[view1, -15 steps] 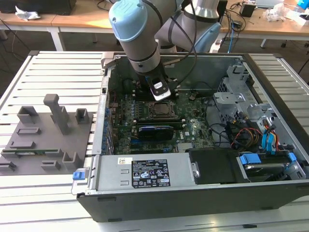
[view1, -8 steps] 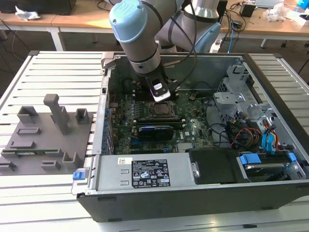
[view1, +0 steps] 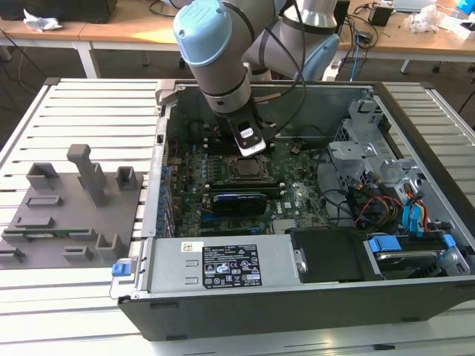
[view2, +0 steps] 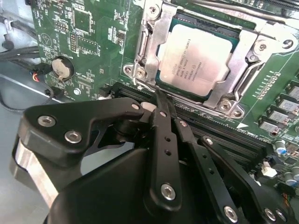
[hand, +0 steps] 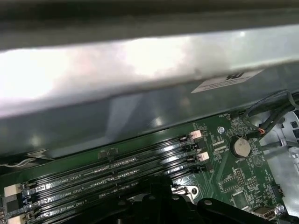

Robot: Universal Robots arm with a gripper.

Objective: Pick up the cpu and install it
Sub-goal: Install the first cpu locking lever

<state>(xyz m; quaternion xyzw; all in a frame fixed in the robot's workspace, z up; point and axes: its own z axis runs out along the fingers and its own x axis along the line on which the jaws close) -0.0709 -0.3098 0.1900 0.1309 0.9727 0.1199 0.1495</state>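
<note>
hand [view2: 161, 100]: black, fingers pressed together, holding nothing, tips just beside the socket frame [view2: 154, 37]; cpu [view2: 196, 58]: silvery square seated in that frame on the green motherboard [view2: 88, 42].

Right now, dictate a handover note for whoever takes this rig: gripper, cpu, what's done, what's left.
Gripper: fingers closed together, holding nothing, tips just beside the socket frame.
The cpu lies flat in the socket on the motherboard, inside the open computer case.
Done: the cpu is picked and placed.
Left: the frame's opening leaves the chip top exposed; I cannot tell whether the retention lever is latched, so check it.
</note>
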